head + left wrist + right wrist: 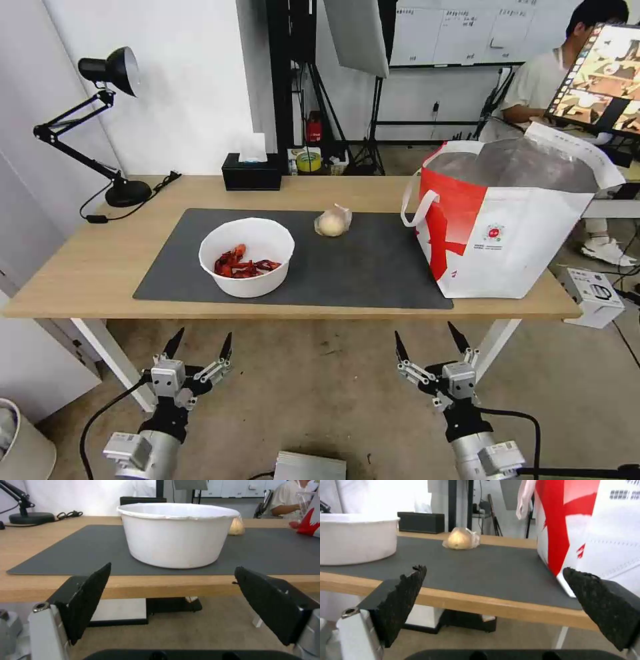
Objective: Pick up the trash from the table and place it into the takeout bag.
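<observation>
No pickup has begun: the left gripper (pixel 200 341) and right gripper (pixel 427 337) are held in front of the counter (pixel 80 280), just above its top, fingers wide and empty, so the trash (pixel 247 257) left of the bag (pixel 513 227) needs reaching first.

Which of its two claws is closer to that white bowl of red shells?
Left. The left gripper is held open in front of the table edge, just before the bowl; the right gripper, also open, sits off nearer the takeout bag.
</observation>
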{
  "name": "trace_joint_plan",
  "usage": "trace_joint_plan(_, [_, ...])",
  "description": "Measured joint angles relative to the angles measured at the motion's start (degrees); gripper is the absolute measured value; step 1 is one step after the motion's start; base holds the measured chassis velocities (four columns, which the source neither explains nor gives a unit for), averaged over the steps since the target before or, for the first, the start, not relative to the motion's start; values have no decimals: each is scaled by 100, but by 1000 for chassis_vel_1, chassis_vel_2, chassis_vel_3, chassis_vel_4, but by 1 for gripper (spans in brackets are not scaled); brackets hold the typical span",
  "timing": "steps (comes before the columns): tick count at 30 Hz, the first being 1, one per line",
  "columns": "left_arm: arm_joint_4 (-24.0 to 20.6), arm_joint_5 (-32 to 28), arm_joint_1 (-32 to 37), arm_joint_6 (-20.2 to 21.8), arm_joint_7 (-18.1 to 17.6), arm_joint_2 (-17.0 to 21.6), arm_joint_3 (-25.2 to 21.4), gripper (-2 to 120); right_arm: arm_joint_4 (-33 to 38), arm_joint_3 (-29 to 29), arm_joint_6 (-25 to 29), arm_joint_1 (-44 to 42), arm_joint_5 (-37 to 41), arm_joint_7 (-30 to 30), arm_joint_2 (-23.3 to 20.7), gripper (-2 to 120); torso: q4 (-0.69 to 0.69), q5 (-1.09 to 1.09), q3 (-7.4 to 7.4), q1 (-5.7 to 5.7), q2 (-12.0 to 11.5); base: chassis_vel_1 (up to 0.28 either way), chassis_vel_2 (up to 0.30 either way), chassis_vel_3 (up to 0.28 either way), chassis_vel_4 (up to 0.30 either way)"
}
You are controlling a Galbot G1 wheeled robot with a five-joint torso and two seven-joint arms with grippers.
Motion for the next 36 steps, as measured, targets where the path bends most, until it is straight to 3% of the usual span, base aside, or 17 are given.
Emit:
trace_joint_plan(11, [9,-2,0,-15,-8,-44,-28,100,-77,-97,8,119,195,6,-19,100,0,0,0,0,-1,0,0,0,0])
trace_joint_plan(19, [87,-35,4,-196,-15,-85,-54,100,-375,-327,-34,592,847,52,-158,100,-1,0,0,0,-1,0,0,0,0])
trace_joint_plan(36, [141,-41,117,-267,-24,-199,-133,100,-1831,-1439,-448,3655,2301,242,-898,100,0,0,1,1,-1,0,0,0,0])
